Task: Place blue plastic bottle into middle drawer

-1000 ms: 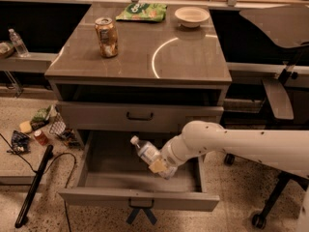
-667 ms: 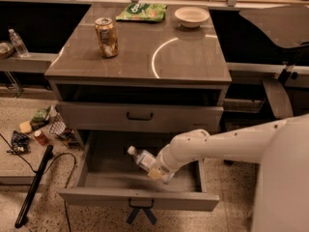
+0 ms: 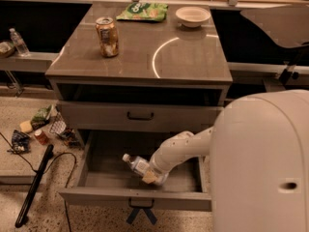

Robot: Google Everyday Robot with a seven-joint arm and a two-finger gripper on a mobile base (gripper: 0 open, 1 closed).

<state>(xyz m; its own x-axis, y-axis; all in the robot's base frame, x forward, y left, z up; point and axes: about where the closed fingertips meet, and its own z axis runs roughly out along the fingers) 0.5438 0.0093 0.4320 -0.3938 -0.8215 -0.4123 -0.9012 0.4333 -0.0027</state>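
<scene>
The middle drawer (image 3: pixel 96 196) stands pulled open at the bottom of the cabinet, and its handle has two crossed dark-blue ribbon tails (image 3: pixel 141 213). The blue plastic bottle (image 3: pixel 136 164) lies tilted low inside the drawer, with its white cap pointing up and left. My gripper (image 3: pixel 153 176) is inside the drawer at the bottle's lower right end and is opening. My white arm (image 3: pixel 181 149) reaches in from the right. Whether the bottle touches the drawer floor is not clear.
A soda can (image 3: pixel 107 36), a green chip bag (image 3: pixel 142 11) and a white bowl (image 3: pixel 193 16) sit on the cabinet top. The upper drawer with a plain black handle (image 3: pixel 140 116) is shut. Floor clutter (image 3: pixel 43 129) and a black stick (image 3: pixel 33 187) lie at left. My arm's bulk (image 3: pixel 263 163) fills the right.
My gripper has carried the bottle further left and lower into the open drawer. My arm's white shell has swung in to fill the right side of the view.
</scene>
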